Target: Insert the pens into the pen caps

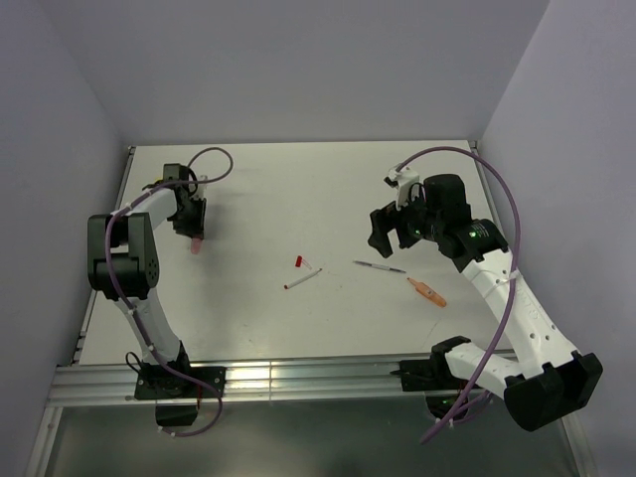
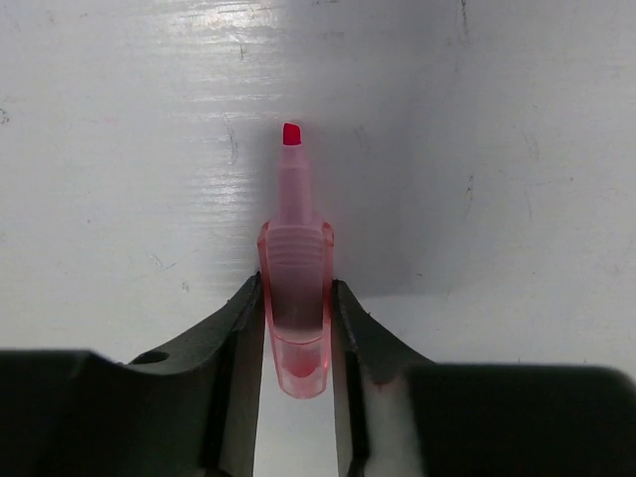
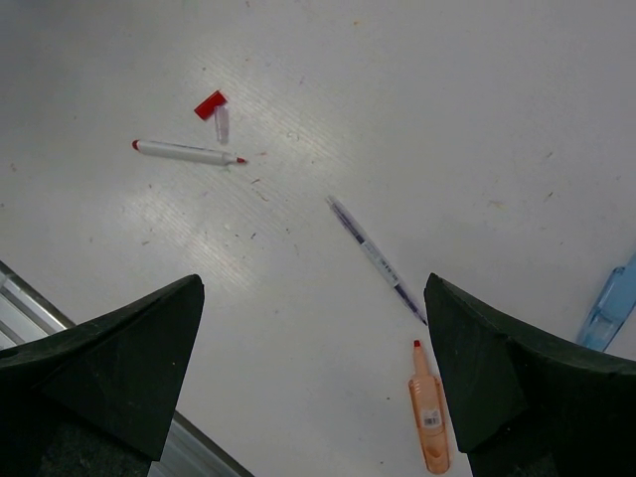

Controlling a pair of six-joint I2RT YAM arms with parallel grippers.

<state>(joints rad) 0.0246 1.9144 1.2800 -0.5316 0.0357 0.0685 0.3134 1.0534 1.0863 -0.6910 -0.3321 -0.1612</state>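
A: What could trip us up from here?

B: Our left tool [image 2: 296,293] is clamped on the pink pen [image 2: 295,268] by its barrel, with the tip sticking out ahead. Pushed into a cap, it might swivel or slide back in the grip. We also see no pink cap.

A: And the other side?

B: Our right tool [image 3: 313,288] hangs wide open above the table [image 3: 447,119], holding nothing. The orange pen [image 3: 429,417] and grey pen [image 3: 376,258] lie between its jaws in the wrist view. The red cap [image 3: 210,104] and white pen [image 3: 187,152] lie farther off, side by side.

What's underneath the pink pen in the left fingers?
Only bare white table shows beneath the pink pen; no cap. The left gripper's fingers cover its sides, hiding whatever lies under them.
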